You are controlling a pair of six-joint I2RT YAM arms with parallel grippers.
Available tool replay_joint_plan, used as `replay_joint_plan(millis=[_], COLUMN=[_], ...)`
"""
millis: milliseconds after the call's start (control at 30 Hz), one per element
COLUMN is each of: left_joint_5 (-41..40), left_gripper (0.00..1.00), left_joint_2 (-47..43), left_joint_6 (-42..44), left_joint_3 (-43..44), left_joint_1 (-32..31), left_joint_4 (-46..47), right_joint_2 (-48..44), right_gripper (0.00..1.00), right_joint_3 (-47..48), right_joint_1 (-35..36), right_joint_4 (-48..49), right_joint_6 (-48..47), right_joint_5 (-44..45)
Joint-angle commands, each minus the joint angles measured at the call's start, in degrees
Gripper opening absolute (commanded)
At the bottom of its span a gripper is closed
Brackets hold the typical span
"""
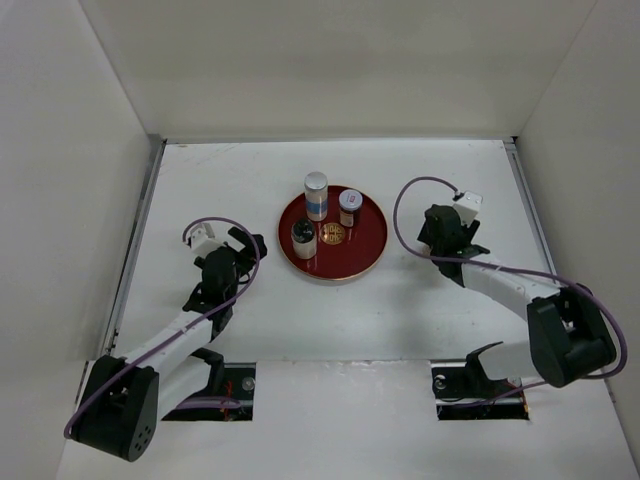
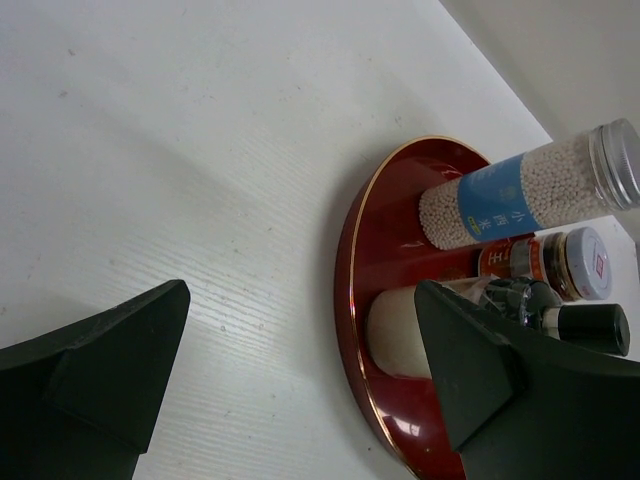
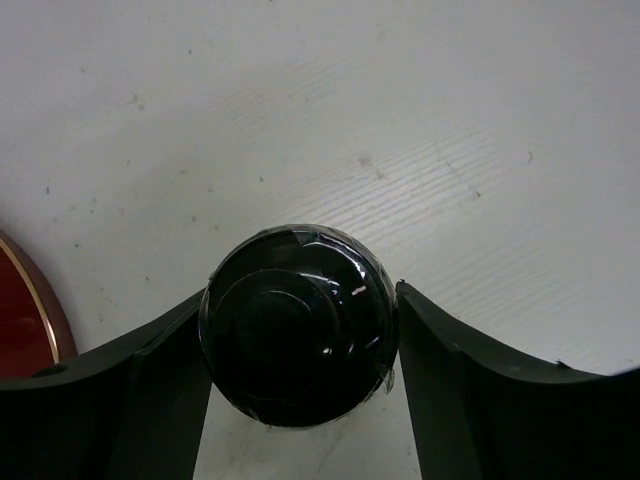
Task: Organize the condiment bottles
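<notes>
Left wall [image 1: 60,200] meets the table [image 1: 300,330] along a metal strip at centre left, with open white surface between the strip and the left arm. Left gripper [image 1: 245,247]: left of centre, near the tray's left rim; jaws wide apart, holding nothing, as the left wrist view shows. Tray [image 1: 358,252]: red, round, gold-rimmed, at upper centre, with bare table on all sides, broadest toward the bottom of the top view. Tan bottle [image 1: 303,238]: upright on the tray's left part. Tall bottle [image 1: 316,195]: blue band, silver lid, upright at the tray's far rim; only the left wrist view shows its fill of white beads. Jar [image 1: 349,207]: pale lid, just right of the tall bottle. Right gripper [image 3: 300,300]: right of centre, well apart from the tray; fingers closed against both sides of the dark-capped bottle [image 3: 295,325]. That bottle is hidden under the gripper in the top view. The right wrist view alone shows its glossy cap, the table around it and a sliver of tray rim at the left edge.
</notes>
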Motion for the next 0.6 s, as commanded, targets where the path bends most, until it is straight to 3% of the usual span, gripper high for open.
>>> replay_joint_plan(millis=[0, 200, 400, 567], left_joint_5=[-0.5, -2.0, -2.1, -1.5], left_gripper=[1.00, 1.00, 1.00, 1.00], left_joint_2=[-1.3, -2.6, -1.8, -1.6], left_joint_6=[-0.1, 0.3, 0.4, 0.4], left_joint_3=[-0.6, -1.0, -0.5, 0.2], left_joint_1=[0.4, 0.6, 0.6, 1.1], left_joint_4=[1.6, 1.4, 0.8, -0.9], right_joint_2=[-3.2, -8.2, 3.0, 14.3], right_gripper=[0.57, 0.55, 0.56, 0.58], right_joint_3=[2.4, 6.4, 14.1, 20.6], right_joint_1=[2.7, 13.1, 22.4, 26.6], right_joint_4=[6.9, 6.7, 10.0, 11.9], right_joint_6=[-2.4, -6.7, -5.8, -6.1], right_joint_5=[4.9, 5.6, -3.6, -6.2])
